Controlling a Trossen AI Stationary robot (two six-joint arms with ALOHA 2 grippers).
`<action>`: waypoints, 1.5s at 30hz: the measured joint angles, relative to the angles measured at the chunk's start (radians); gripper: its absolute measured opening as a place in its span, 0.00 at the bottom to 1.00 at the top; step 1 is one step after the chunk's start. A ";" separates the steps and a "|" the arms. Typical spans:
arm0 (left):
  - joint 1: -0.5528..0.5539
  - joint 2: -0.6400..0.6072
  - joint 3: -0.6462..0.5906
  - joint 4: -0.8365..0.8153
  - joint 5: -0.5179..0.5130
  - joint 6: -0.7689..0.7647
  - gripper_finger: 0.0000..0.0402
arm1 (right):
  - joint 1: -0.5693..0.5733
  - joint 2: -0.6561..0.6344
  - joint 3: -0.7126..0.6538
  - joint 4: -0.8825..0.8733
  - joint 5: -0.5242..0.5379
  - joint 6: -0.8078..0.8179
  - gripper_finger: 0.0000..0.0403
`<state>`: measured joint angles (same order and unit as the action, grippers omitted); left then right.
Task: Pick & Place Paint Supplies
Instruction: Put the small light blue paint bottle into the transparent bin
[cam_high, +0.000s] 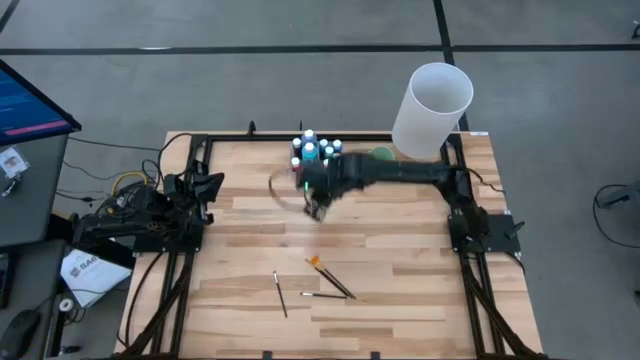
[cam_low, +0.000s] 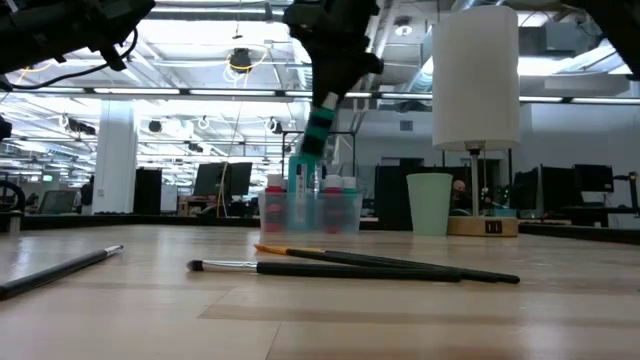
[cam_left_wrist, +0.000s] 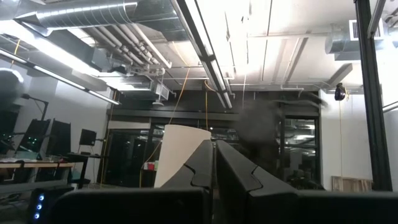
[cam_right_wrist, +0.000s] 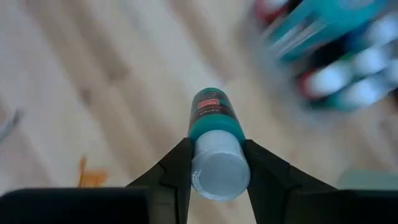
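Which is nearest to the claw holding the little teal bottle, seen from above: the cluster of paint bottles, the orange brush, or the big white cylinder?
Measured from the right gripper in the high view:
1. Cluster of paint bottles, just behind it toward the table's far edge.
2. Orange brush, lying toward the near edge.
3. Tall white cylinder, at the far right corner.

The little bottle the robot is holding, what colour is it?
Teal bottle with a pale cap, best in the right wrist view.

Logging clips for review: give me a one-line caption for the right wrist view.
Right pincer clamped on a teal paint bottle by its pale cap, above the wooden table.
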<state>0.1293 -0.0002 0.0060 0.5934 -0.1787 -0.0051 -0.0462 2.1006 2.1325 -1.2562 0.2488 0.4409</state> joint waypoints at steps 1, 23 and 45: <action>0.000 0.000 0.000 0.000 0.000 0.000 0.00 | -0.028 -0.001 0.014 0.008 0.007 -0.007 0.27; 0.000 0.000 0.000 0.000 0.000 0.000 0.00 | -0.188 0.001 -0.020 0.105 -0.014 0.035 0.27; 0.000 0.000 0.000 0.000 0.000 0.000 0.00 | -0.218 0.082 -0.045 0.164 0.000 0.031 0.28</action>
<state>0.1291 -0.0002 0.0059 0.5938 -0.1783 -0.0051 -0.2644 2.1822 2.0872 -1.0921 0.2491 0.4716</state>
